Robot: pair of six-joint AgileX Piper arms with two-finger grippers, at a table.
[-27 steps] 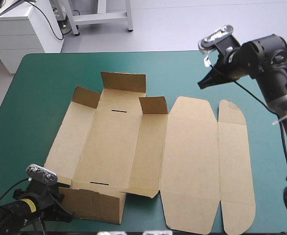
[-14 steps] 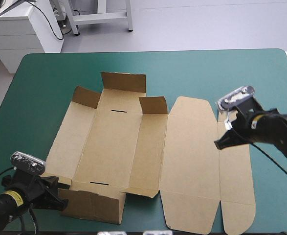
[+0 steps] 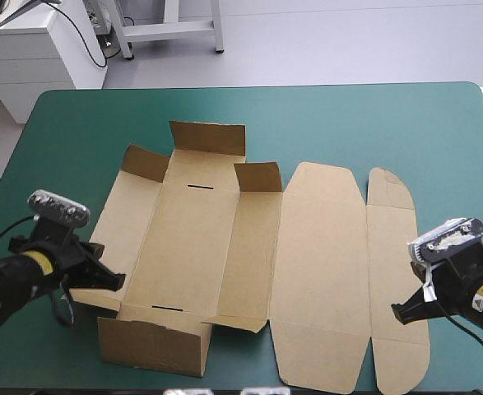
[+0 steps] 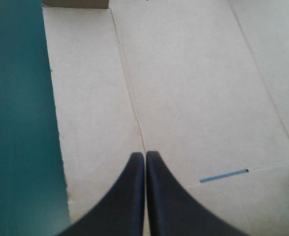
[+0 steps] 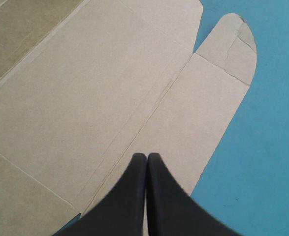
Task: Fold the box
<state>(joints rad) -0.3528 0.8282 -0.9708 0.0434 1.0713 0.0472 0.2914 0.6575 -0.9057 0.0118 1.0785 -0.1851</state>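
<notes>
- The box [image 3: 193, 239] lies mid-table on the teal-green cover [image 3: 76, 140]. Its near end wall [image 3: 150, 346] and small far flaps [image 3: 257, 176] stand raised, while the lid panel [image 3: 319, 271] and narrow outer flap [image 3: 396, 247] lie flat.
- The left gripper [image 3: 116, 282], fingers pressed together, has moved from beside the near end wall to the box's left side panel [image 3: 122, 239]. Its tip is over that panel's crease.
- The right gripper [image 3: 398, 312], likewise pressed together, has come down from beyond the box's far right corner to the narrow outer flap's near part.
- We judge both arms still moving into place for a fold, with neither holding board yet.
</notes>
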